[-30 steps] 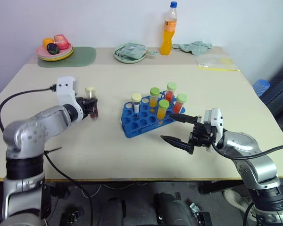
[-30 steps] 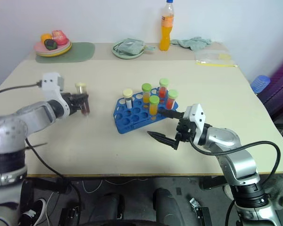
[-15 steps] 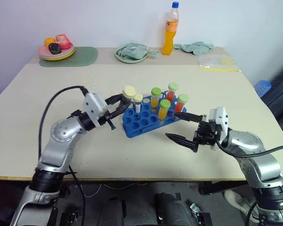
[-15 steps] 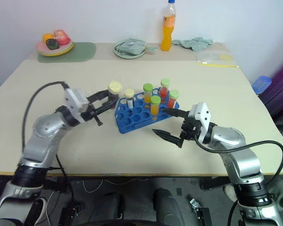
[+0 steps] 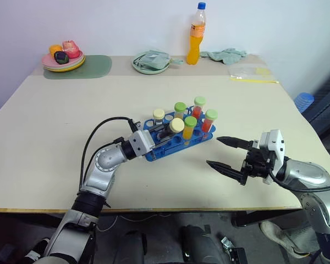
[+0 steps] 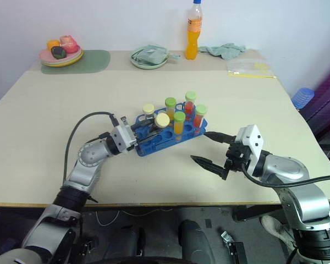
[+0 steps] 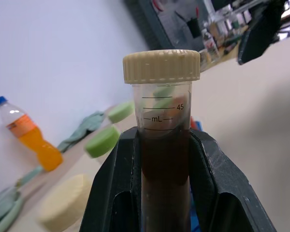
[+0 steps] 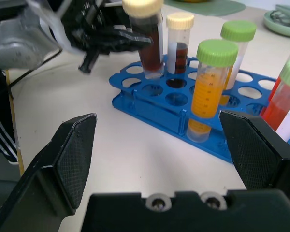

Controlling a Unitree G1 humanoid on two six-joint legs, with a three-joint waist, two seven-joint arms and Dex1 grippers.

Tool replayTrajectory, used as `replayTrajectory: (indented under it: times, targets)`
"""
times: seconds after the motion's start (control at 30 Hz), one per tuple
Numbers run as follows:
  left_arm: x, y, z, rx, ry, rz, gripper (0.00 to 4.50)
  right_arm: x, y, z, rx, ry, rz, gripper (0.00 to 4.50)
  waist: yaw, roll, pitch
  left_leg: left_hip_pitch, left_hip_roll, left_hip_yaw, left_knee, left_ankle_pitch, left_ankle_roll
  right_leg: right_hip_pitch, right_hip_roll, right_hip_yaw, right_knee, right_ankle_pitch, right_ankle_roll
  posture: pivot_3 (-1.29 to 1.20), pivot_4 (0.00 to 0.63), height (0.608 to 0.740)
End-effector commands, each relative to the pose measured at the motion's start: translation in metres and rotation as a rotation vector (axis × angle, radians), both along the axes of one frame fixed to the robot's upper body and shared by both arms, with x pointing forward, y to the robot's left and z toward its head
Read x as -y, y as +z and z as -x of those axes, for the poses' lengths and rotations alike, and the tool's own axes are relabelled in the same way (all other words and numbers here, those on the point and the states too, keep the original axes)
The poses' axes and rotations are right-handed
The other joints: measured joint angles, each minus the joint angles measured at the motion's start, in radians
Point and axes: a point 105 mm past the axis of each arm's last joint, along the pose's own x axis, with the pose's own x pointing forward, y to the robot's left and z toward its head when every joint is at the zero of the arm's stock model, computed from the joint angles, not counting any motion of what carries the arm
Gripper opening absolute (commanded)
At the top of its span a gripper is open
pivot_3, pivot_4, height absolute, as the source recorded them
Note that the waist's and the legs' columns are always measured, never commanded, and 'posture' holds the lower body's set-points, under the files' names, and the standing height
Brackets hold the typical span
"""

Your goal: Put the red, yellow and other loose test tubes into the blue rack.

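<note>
**Inspector:** Surface and room?

**Assistant:** A pale beige table (image 5: pixel 55 126) against a plain light wall. At the far left, a plate of food (image 5: pixel 63 58) sits on a green mat (image 5: pixel 93 66). A green dish (image 5: pixel 151 61) stands at far centre, an orange drink bottle with a blue cap (image 5: pixel 196 34) beside it, then a crumpled green cloth (image 5: pixel 225 54) and a clear plastic bag (image 5: pixel 253 73) to the right.

**Inspector:** Any legible writing?

**Assistant:** The held tube carries printed graduation marks, reading "45" and "mL". Nothing readable on the bottle.

**Inspector:** The task items?

**Assistant:** The blue rack (image 5: pixel 159 149) sits mid-table, angled. Five capped tubes stand in it: one cream-capped, four green-capped with yellow or red liquid. The left gripper (image 5: pixel 166 133) is clamped on the dark brown tube with a cream cap (image 7: pixel 162 140), tilted over the near left part of the rack; whether its base is in a hole I cannot tell.

**Inspector:** The other hand?

**Assistant:** The right gripper (image 5: pixel 225 154) hovers to the right of the rack, fingers wide apart, holding nothing.

**Inspector:** Obstructions?

**Assistant:** A black cable (image 5: pixel 96 144) loops along the left arm.
</note>
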Motion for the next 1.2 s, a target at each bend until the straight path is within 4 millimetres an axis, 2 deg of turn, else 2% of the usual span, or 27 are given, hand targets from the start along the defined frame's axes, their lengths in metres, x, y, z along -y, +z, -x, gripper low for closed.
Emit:
replayTrajectory:
  times: [0.03,0.3,0.6,0.83,0.97,1.2]
  targets:
    - [0.004,0.009,0.0,0.032,-0.024,0.049,0.77,-0.002,0.013,0.004,0.045,0.009,0.0,4.5,0.0,0.0,0.0,0.0,0.0,0.0,0.0,0.0,0.0,0.0,0.0,0.0,0.0,0.0,0.0,0.0,0.15,0.74]
    - [0.012,0.001,0.001,-0.034,-0.059,0.095,0.77,0.006,0.015,0.005,0.047,-0.011,0.017,4.5,0.002,0.0,0.0,0.0,0.0,0.0,0.0,0.0,0.001,0.001,0.0,0.0,0.0,0.0,0.0,0.0,0.15,0.74]
    - [0.006,-0.006,0.004,-0.121,-0.05,0.144,0.77,0.005,0.015,0.003,0.054,-0.013,0.029,4.5,0.0,0.0,0.0,0.001,0.0,0.0,0.0,-0.001,0.002,0.001,0.0,0.0,0.0,0.0,0.0,0.0,0.15,0.74]
    - [0.001,-0.007,0.008,-0.092,-0.02,0.116,0.77,0.003,0.012,0.0,0.054,-0.017,0.03,4.5,0.0,0.0,0.0,0.001,0.0,0.0,0.0,-0.001,0.002,0.001,0.0,0.0,0.0,0.0,0.0,0.0,0.15,0.74]
    - [-0.001,-0.003,0.004,-0.099,0.007,0.153,0.77,0.006,0.011,-0.001,0.055,-0.018,0.029,4.5,-0.001,0.0,0.0,0.001,0.0,0.0,0.0,-0.001,0.002,0.001,0.0,0.0,0.0,-0.001,-0.001,0.0,0.15,0.74]
    - [-0.004,-0.009,0.001,-0.194,0.009,0.223,0.77,0.006,0.012,-0.001,0.065,-0.012,0.03,4.5,0.0,0.0,0.0,0.001,0.0,0.0,0.0,-0.001,0.002,0.001,0.0,0.0,0.0,-0.001,-0.001,0.0,0.15,0.74]
